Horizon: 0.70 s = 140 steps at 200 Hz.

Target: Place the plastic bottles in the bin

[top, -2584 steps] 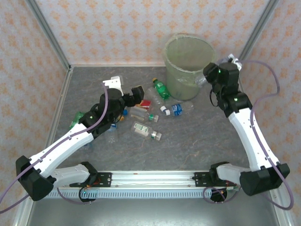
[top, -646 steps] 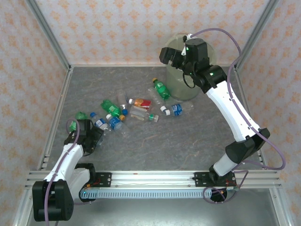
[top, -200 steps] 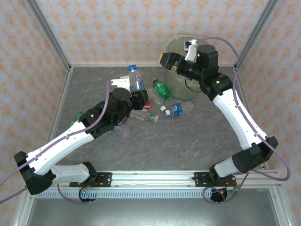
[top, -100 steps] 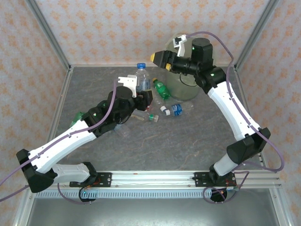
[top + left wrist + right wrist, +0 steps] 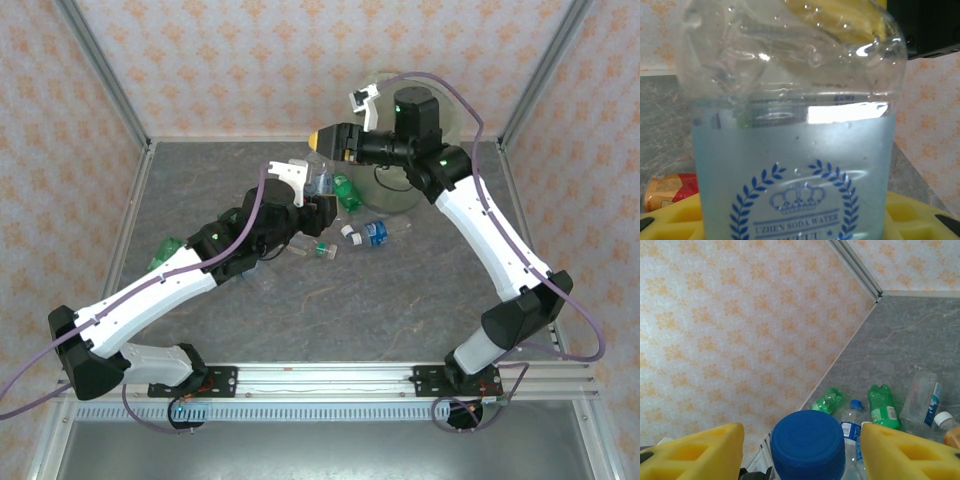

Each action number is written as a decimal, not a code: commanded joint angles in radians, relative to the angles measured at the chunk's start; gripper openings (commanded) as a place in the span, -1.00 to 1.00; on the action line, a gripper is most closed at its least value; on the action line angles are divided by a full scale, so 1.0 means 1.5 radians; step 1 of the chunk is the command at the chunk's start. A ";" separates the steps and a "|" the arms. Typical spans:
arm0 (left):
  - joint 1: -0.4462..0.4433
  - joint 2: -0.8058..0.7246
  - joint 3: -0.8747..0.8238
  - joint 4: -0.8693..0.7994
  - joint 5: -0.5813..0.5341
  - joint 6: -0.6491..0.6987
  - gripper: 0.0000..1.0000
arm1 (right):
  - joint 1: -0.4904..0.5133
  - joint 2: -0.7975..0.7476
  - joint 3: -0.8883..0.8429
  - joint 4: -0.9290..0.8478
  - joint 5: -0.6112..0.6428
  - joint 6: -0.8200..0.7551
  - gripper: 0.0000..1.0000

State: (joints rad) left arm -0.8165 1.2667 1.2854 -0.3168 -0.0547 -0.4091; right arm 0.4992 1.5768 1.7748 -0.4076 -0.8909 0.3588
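As the right gripper (image 5: pixel 801 452) straddles its cap (image 5: pixel 807 440), the bottle (image 5: pixel 790 165) is held up in the left gripper

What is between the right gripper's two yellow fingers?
Right wrist view: the round blue cap of the clear plastic bottle, gaps on both sides.

The walls (image 5: pixel 250 60) carry pale pink paper with a repeated orange ornament. The table (image 5: pixel 400 300) is grey with light marble veins. Both arms (image 5: pixel 490 235) are white with black joints, and their cables (image 5: pixel 575 310) are purple. The right end effector (image 5: pixel 802 452) has yellow fingers (image 5: pixel 905 450), and the left end effector (image 5: pixel 792 227) has yellow pads (image 5: pixel 912 215). The clear bottle (image 5: pixel 795 150) has a frosted pale blue label printed with a dark blue crown and wreath. Its cap (image 5: pixel 807 442) is deep blue. The bin (image 5: pixel 392 196) is translucent pale green. There are green bottles (image 5: pixel 882 405) and a red-labelled bottle (image 5: pixel 662 187).
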 commanded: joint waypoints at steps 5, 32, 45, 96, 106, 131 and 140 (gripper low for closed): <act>-0.003 0.012 0.033 0.010 0.022 0.016 -0.04 | 0.005 0.007 0.022 -0.021 -0.008 -0.023 0.18; -0.003 0.016 0.034 0.010 0.030 0.014 -0.04 | 0.006 0.011 0.026 -0.024 -0.016 -0.023 -0.05; -0.004 0.018 0.035 0.010 0.031 0.015 -0.04 | 0.006 0.010 0.027 -0.024 -0.011 -0.024 -0.12; -0.003 0.010 0.028 0.008 0.002 0.008 0.36 | -0.001 0.006 0.023 -0.012 0.048 -0.002 -0.27; -0.003 0.002 0.024 0.010 -0.008 0.002 0.57 | -0.009 0.008 0.020 -0.004 0.051 0.013 -0.30; -0.002 -0.032 0.003 0.024 -0.034 -0.014 0.93 | -0.042 0.009 0.014 0.026 0.058 0.051 -0.34; -0.002 -0.048 -0.008 0.028 -0.046 -0.023 0.98 | -0.058 0.011 0.016 0.034 0.065 0.063 -0.34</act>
State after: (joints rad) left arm -0.8181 1.2720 1.2980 -0.3229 -0.0631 -0.4206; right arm 0.4683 1.5963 1.7786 -0.4244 -0.8307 0.3820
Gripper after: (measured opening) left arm 0.962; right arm 0.340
